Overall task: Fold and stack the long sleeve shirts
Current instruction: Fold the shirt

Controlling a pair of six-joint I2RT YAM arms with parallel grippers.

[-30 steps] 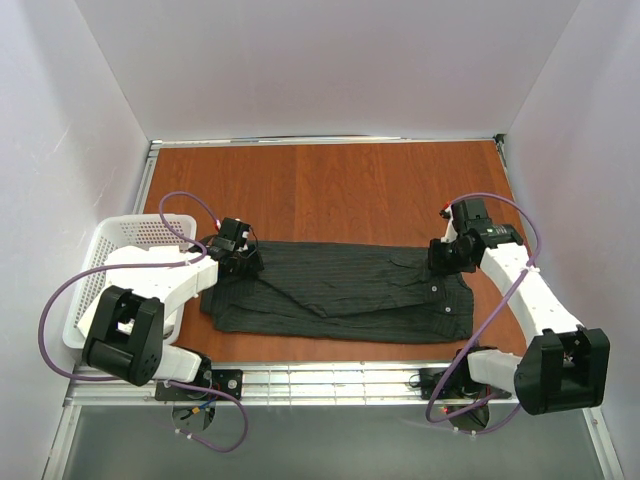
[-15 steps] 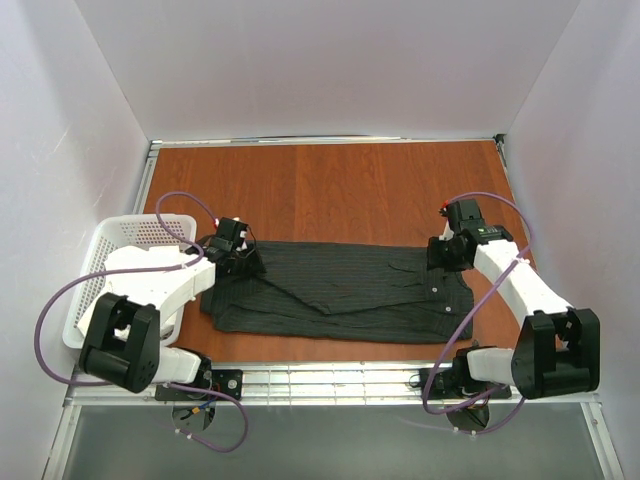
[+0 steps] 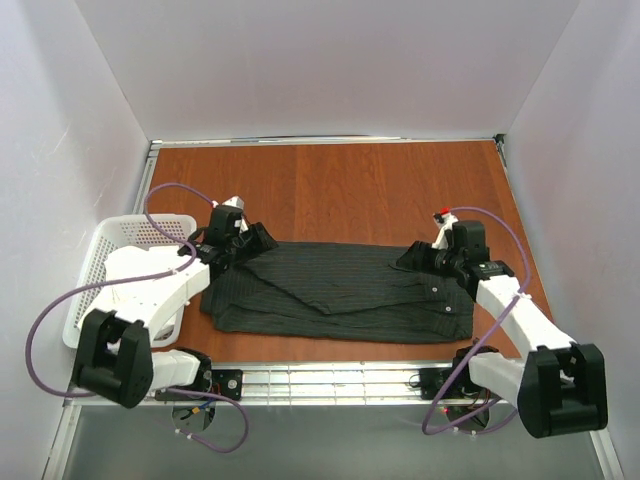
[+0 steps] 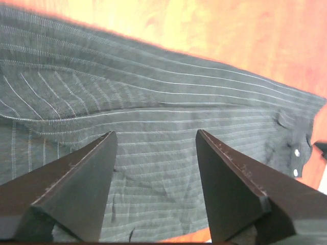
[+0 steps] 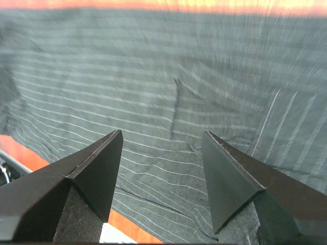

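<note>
One long sleeve shirt [image 3: 335,290], near-black with pale pinstripes, lies folded into a long flat band across the near half of the wooden table [image 3: 380,190]. My left gripper [image 3: 262,238] hovers open over the band's far left corner. My right gripper [image 3: 410,258] hovers open over its far right corner. The left wrist view shows striped shirt cloth [image 4: 153,92] between the spread fingers [image 4: 82,189] of my left gripper [image 4: 156,132], with two pale buttons [image 4: 296,153] at the right. The right wrist view shows shirt cloth [image 5: 168,76] under my open right gripper [image 5: 162,132]. Neither holds anything.
A white mesh basket [image 3: 95,270] stands at the table's left edge beside the left arm, with something white inside. White walls close in the table on three sides. A metal rail [image 3: 320,380] runs along the near edge between the arm bases.
Both grippers have opened and let go of the shirt's ends. The left one has lifted and swung right, the right one has swung left, both now over the cloth. The shirt stays flat.
</note>
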